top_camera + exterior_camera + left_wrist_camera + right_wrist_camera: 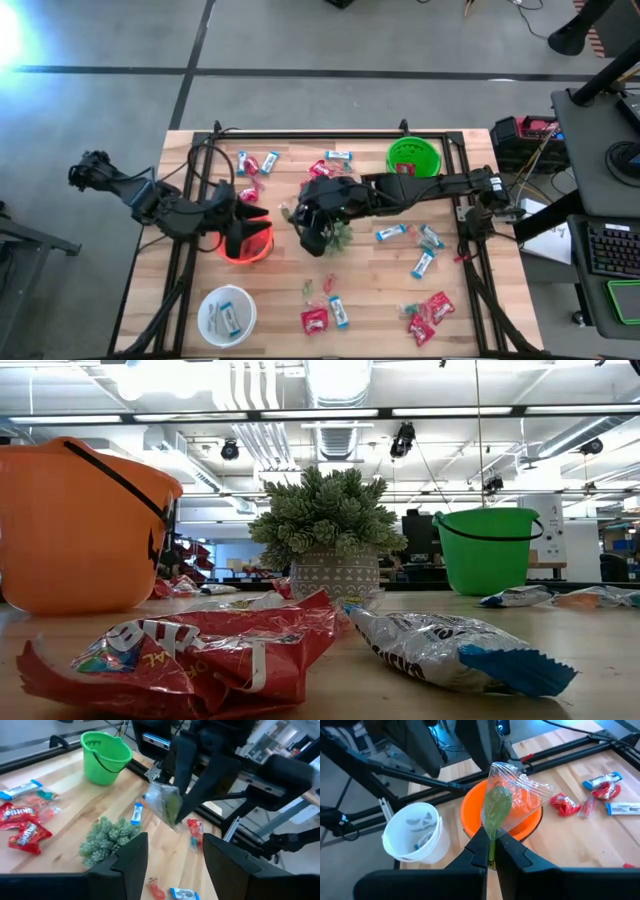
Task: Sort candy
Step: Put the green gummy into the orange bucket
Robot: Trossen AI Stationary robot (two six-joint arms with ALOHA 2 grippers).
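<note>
From my station, working left to right across the worktop [400, 300], I start with the left claw [243, 222], which hovers right over the orange bucket [250, 246] with its two fingers standing well apart and nothing between them; through its wrist camera I see the bare gap and, beyond, the little potted plant [107, 837], the green bucket, scattered candy and the right claw with its wrapped green candy. Next across, the right claw [490, 851] sits near the middle of the worktop, just beside that plant, pinched tight on a green candy in a clear crinkly wrapper [502, 802] that it holds up in the air, with the orange bucket behind it and the white bucket [415, 837] off to one side. I judge the step in hand to be passing this green piece from the right claw to the left claw. The next move calls for closing the left claw on the candy, and only then letting go with the right. Much candy remains scattered: red packets [428, 318] and blue-and-white bars [422, 264] lie toward the right side of the worktop.
</note>
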